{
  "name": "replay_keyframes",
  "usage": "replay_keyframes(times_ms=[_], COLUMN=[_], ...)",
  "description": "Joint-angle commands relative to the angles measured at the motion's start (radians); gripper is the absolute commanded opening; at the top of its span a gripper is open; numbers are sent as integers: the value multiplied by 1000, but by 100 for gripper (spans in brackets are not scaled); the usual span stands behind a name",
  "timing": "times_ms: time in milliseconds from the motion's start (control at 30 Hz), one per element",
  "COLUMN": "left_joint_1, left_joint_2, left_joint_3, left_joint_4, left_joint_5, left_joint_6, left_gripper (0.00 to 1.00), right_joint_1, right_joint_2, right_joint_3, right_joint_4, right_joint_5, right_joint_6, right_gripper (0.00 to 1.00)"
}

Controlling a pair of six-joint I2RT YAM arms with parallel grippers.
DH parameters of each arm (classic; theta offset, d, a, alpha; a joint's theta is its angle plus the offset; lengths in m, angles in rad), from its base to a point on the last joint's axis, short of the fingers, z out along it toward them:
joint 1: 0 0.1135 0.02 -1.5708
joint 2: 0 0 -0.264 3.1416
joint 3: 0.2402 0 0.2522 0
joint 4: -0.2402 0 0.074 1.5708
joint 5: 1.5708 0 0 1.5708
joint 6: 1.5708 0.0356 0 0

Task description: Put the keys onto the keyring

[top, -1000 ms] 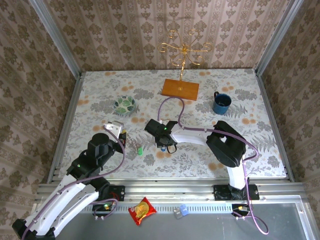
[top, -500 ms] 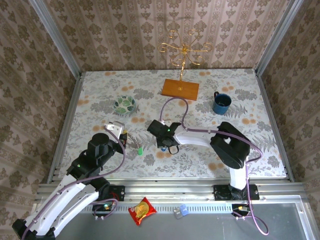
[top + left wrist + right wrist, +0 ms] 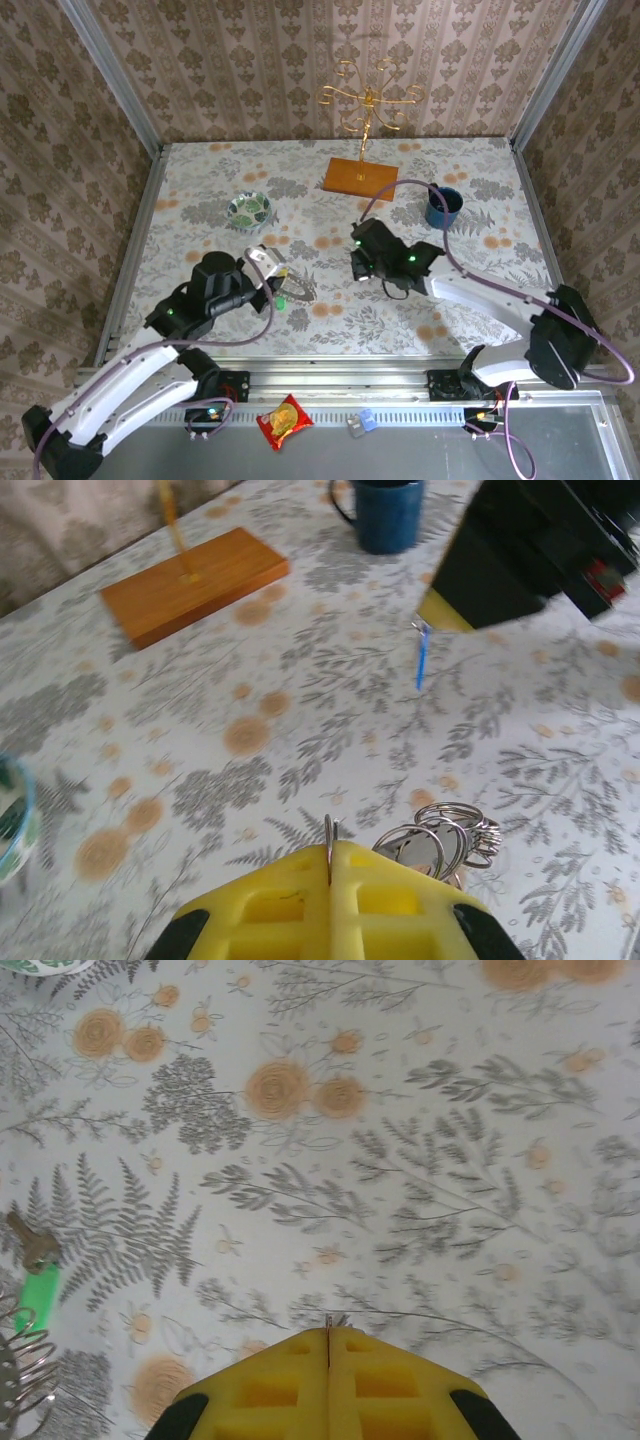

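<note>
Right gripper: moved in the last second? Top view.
Yes. The right gripper has shifted right, toward the blue mug: it was below the wooden base's left end, and is now below its middle.

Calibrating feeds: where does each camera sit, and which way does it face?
Top external: above and behind the bases, looking down on the table; left arm and right arm both show.
Left wrist: low, facing the far blue mug and the right gripper holding the blue key; left gripper shut on the keyring.
Right wrist: facing down at the table and green key; its shut fingers at the bottom.
Shared: both wrist views catch the keyring.
</note>
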Motion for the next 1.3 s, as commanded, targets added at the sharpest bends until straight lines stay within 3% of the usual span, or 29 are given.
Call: replay_keyframes(times_ms=[0, 200, 533, 833, 1267], left_joint_1=[-29, -65, -136, -180, -224], left_joint_2=[79, 245, 329, 346, 387], left_joint_3=[63, 150, 143, 91, 21], left_joint_4=[86, 82, 164, 235, 375], left_joint_5=[68, 74, 73, 90, 77], left_joint_6=[114, 121, 1, -78, -158], left_gripper=[0, 0, 0, 0, 0], right_joint_1=[-6, -1, 37, 52, 89], right_joint_2=[-120, -291, -431, -398, -313], right_joint_3=[-59, -152, -236, -236, -276], right_joint_4=[-12, 41, 62, 140, 320], right_joint_5=[-55, 11, -201, -381, -363], right_joint_6=[-235, -472, -922, -995, -1033], right_gripper=[0, 0, 0, 0, 0])
